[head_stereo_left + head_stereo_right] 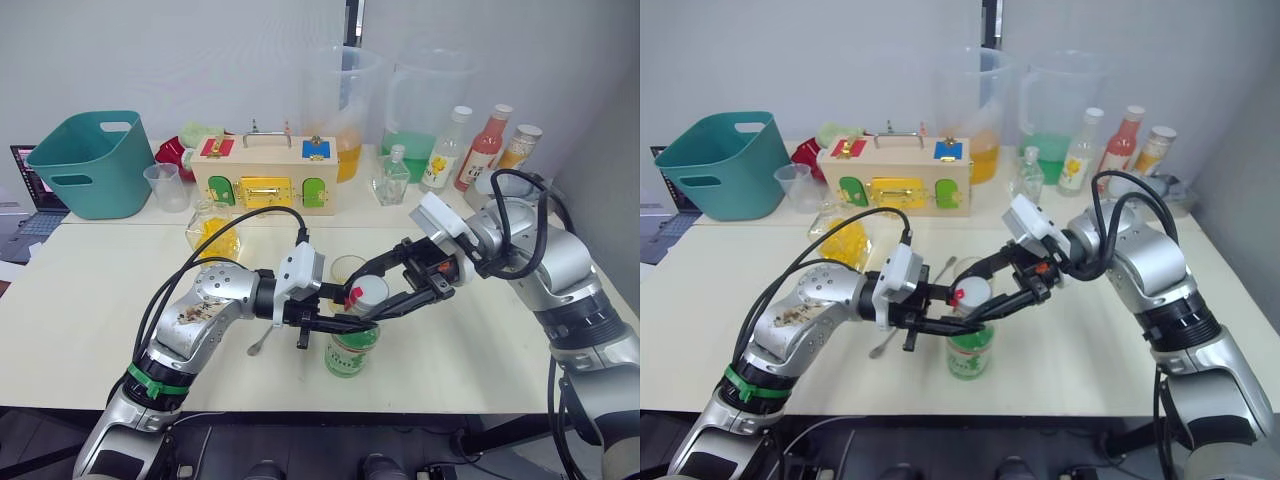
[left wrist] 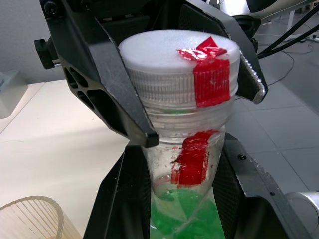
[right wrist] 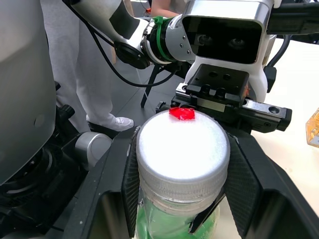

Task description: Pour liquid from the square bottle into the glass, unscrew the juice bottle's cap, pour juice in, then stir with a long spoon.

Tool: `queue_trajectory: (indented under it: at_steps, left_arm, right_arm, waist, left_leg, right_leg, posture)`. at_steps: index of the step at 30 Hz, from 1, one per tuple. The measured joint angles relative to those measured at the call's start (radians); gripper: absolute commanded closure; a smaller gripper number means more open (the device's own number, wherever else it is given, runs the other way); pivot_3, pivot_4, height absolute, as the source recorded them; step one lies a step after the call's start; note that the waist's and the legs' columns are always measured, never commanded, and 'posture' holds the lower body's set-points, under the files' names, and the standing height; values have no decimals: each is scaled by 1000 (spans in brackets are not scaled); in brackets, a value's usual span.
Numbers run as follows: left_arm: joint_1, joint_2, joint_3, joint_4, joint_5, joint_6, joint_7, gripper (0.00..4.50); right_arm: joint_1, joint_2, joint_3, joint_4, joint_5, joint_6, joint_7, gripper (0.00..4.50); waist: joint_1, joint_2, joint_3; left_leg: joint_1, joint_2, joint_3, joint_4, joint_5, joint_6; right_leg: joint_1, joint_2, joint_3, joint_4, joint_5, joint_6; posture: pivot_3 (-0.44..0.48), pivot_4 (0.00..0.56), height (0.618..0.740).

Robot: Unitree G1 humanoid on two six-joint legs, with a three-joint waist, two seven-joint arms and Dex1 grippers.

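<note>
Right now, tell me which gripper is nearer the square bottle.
Left. The left gripper holds the juice bottle's neck, well to the right of the square bottle; the right gripper grips the cap, farther right.

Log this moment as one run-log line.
step: uncapping | left gripper: shut on juice bottle neck | right gripper: shut on cap | cap: on

robot test lab, pale worktable against plain wall, laptop, wooden latch-board box, measuring jugs
</note>
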Motion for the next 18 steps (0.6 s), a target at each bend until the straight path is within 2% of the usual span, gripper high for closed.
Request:
queue_trajectory:
  at_steps: [6, 10, 14, 18]
  left_arm:
    - [-8, -10, -3, -5, -2, -1, 1, 3422]
    - [-11, -10, -4, -5, -5, 1, 1, 3422]
    - [-20, -10, 3, -5, -8, 0, 1, 3422]
    - [-23, -10, 6, -6, -11, 2, 2, 3422]
  right_arm:
    - [0, -8, -38, -36, 9, 106, -1, 2738]
    - [0, -13, -41, -44, 9, 105, -1, 2738]
    - [-18, -12, -41, -35, 9, 100, -1, 2738]
    - [-26, -13, -42, -32, 20, 133, -1, 2738]
  waist:
    - [4, 0, 1]
    - [8, 1, 1]
    - [8, 0, 1]
    - [8, 0, 1]
  left_leg:
    - [-5, 0, 0, 0, 0, 0]
    - [-8, 0, 0, 0, 0, 0]
    - [-13, -2, 1, 4, 0, -1]
    - [-13, -1, 0, 4, 0, -1]
  right_leg:
    - [-4, 0, 0, 0, 0, 0]
    - [-9, -1, 0, 0, 0, 0]
    - [-19, -1, 0, 12, 0, -1]
    - [-19, -1, 0, 13, 1, -1]
  posture:
    - [0, 150, 740]
    - [0, 150, 740]
    - [0, 150, 740]
    - [0, 150, 740]
